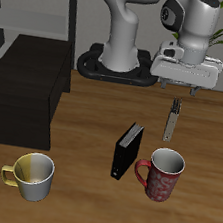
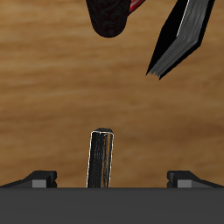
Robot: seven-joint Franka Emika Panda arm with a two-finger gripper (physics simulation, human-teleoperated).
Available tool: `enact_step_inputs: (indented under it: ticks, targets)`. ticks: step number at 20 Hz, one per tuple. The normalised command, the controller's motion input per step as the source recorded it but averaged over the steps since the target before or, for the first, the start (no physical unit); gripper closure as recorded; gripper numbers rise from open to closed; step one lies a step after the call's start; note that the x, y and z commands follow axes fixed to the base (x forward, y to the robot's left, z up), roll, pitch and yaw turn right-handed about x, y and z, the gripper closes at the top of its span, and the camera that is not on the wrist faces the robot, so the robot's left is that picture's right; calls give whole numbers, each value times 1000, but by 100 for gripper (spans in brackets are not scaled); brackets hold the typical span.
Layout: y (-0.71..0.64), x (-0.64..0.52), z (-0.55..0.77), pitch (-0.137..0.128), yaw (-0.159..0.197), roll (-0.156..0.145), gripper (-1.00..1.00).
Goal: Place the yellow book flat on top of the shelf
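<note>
The yellow book (image 1: 170,123) stands upright on its edge on the wooden table, behind the red mug. My gripper (image 1: 181,93) hangs open just above it, empty. In the wrist view the book (image 2: 101,157) shows edge-on, thin and greyish, between my two spread fingertips (image 2: 40,178), with a wide gap on each side. The shelf (image 1: 26,89), a low matte-black box with a flat top, stands at the far side of the table from the book. Nothing lies on its top.
A black book (image 1: 127,151) stands upright close to the red patterned mug (image 1: 162,174), nearer the front edge. Both show in the wrist view: black book (image 2: 182,39), red mug (image 2: 112,16). A yellow mug (image 1: 31,175) sits before the shelf. A thin grey rack (image 1: 61,5) stands behind it.
</note>
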Motion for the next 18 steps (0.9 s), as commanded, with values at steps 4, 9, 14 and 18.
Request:
enact_step_inputs:
  ticks: [4, 9, 14, 18]
  targets:
    - [12, 30, -155, 13, 9, 24, -100]
    - [-16, 58, -195, 22, 4, 7, -100]
    - [-48, 55, -199, 32, -2, -6, -100]
    - [-1, 45, -210, 34, 4, 4, -100]
